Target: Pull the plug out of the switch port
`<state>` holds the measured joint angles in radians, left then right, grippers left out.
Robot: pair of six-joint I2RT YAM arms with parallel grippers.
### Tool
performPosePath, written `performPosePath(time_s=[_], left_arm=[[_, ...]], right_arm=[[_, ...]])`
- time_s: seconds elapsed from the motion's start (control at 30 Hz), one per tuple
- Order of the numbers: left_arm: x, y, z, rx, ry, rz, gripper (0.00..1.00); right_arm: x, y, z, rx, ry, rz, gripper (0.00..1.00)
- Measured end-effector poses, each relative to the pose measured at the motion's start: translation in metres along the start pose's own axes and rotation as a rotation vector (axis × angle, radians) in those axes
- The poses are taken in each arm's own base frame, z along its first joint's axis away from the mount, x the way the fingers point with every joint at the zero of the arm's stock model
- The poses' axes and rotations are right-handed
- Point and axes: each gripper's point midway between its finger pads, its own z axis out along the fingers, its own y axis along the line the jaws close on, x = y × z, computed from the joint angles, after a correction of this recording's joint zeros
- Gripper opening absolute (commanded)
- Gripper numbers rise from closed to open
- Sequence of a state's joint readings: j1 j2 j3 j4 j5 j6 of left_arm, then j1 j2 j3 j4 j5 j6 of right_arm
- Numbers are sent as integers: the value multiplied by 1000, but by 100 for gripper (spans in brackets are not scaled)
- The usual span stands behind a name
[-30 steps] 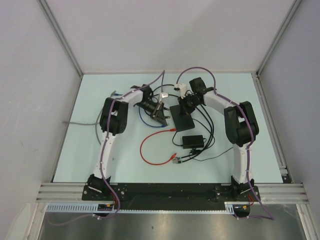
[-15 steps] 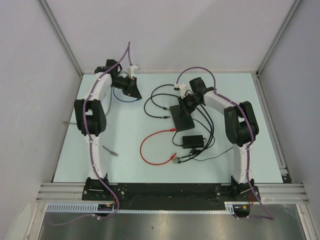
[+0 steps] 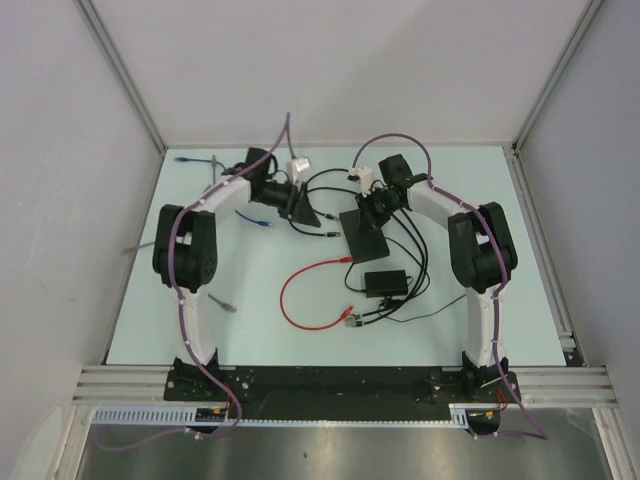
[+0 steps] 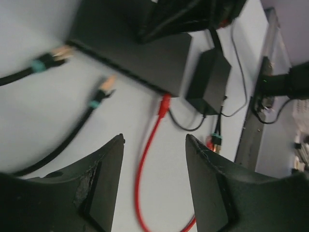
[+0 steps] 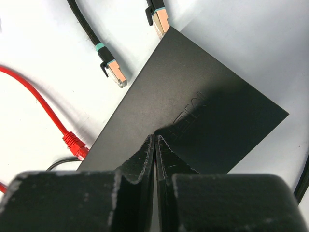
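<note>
— Where's the switch [image 3: 365, 240]?
— Middle of the bench [image 3: 440, 340], long axis running away from the arm bases, socket edge facing left. The red plug [image 5: 75, 144] meets that edge at its near end.
— Sockets visible?
— No. Its far end hides under the right fingers [image 5: 142, 162], pressed together on its top. The left fingers [image 4: 104, 179] hang spread and empty just to its left; their view is blurred.

**Left end effector** [image 4: 154, 140]: the jaws, closed a second ago, now stand apart and empty. The arm swung to the far left corner and back toward the switch [image 3: 365, 235].

**Blue cable** [image 3: 197, 159]: carried from beside the switch to the far left of the counter [image 3: 160, 300].
</note>
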<state>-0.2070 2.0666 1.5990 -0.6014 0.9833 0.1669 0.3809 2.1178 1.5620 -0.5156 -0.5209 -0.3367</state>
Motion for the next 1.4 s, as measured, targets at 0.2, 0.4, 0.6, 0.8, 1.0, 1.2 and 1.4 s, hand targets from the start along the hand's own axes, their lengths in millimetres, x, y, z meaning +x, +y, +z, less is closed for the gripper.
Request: performPosePath(time_s=[0.2,0.4,0.6,0.8,1.0,1.2,1.4], left_arm=[[32,-42,58,178,75,-20,56],[45,-31,72,201,87,-65,54],[53,-19,81,202,96,-98,53],[62,-15,86,208,118,-126,53],[61,-14,90,232,132,-142,52],[60,-11,94,249,138,-150,52],[42,-9,97,252,115,-123,53]], right_arm=[[-1,2,-4,0,-20,-9,4],[18,23,-18,36,32,-46,3],[52,57,-28,20,155,-47,2],[62,57,-37,59,184,-35,2],[68,54,-40,70,204,-68,2],[63,44,-35,75,188,-38,1],[28,6,-27,135,89,-35,1]])
